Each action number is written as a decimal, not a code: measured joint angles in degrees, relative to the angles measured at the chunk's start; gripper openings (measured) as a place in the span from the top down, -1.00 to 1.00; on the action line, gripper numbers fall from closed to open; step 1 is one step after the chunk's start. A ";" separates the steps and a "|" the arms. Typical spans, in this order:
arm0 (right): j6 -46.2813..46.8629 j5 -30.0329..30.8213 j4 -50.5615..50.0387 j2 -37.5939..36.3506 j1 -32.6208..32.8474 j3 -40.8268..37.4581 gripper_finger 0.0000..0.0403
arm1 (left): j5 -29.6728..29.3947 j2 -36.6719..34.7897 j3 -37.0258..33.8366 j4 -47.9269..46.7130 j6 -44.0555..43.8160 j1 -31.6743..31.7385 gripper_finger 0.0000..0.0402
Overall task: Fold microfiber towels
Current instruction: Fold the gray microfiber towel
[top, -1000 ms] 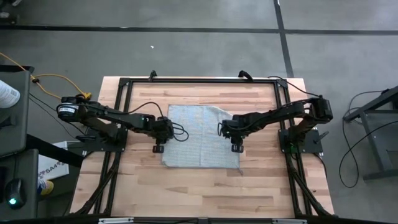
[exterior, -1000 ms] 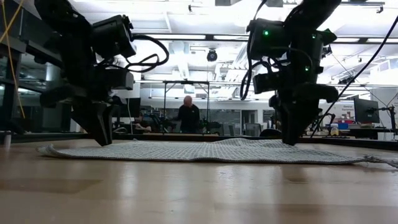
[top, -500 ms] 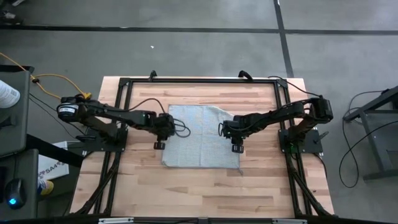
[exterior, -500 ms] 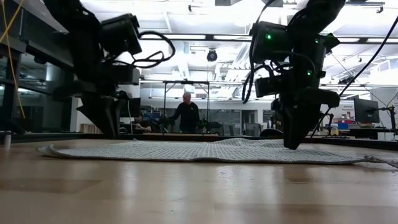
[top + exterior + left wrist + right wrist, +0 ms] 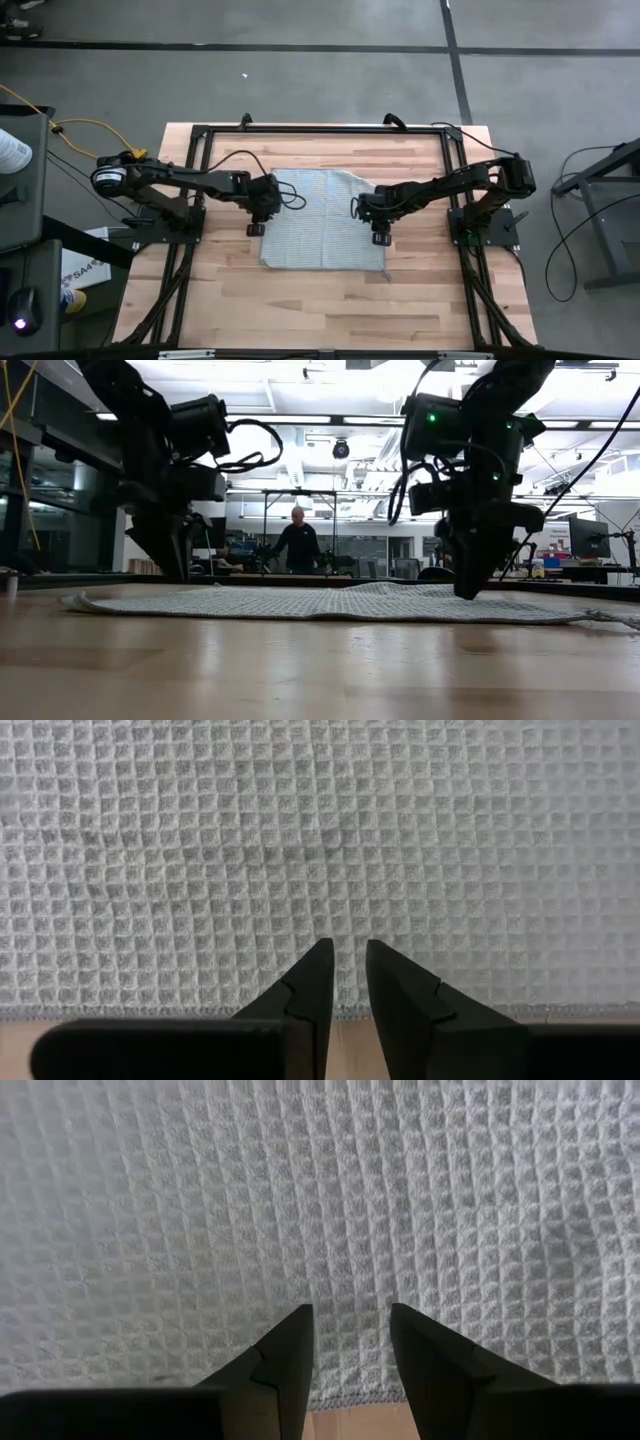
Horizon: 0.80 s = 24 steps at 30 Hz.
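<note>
A light grey-blue towel (image 5: 322,219) lies spread flat near the middle of the wooden bench (image 5: 420,290), inside the black frame (image 5: 320,129). The left pincer (image 5: 258,212) stands over the towel's left edge, its two dark fingers (image 5: 305,995) a narrow gap apart with their tips over the waffle weave just inside the hem, clamped on nothing. The right pincer (image 5: 379,222) stands over the towel's right edge, its fingers (image 5: 288,1350) a wider gap apart, also empty, with the hem and bare wood just behind the tips. In the low view the cloth (image 5: 330,603) lies low across the bench with both arms reaching down to it, and a person (image 5: 296,546) stands in the room behind.
</note>
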 joint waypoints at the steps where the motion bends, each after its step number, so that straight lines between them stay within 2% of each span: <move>1: 0.00 0.00 0.25 -0.02 0.00 0.00 0.36 | -0.06 0.46 0.02 -0.08 -0.02 0.00 0.68; 10: -0.02 -1.20 1.70 -0.02 -0.31 0.00 0.36 | -0.83 3.91 0.14 0.36 -0.09 0.00 0.68; 24: 0.04 -2.89 6.83 -0.35 -3.02 -4.17 0.36 | -0.97 4.09 0.13 0.30 -0.62 0.00 0.68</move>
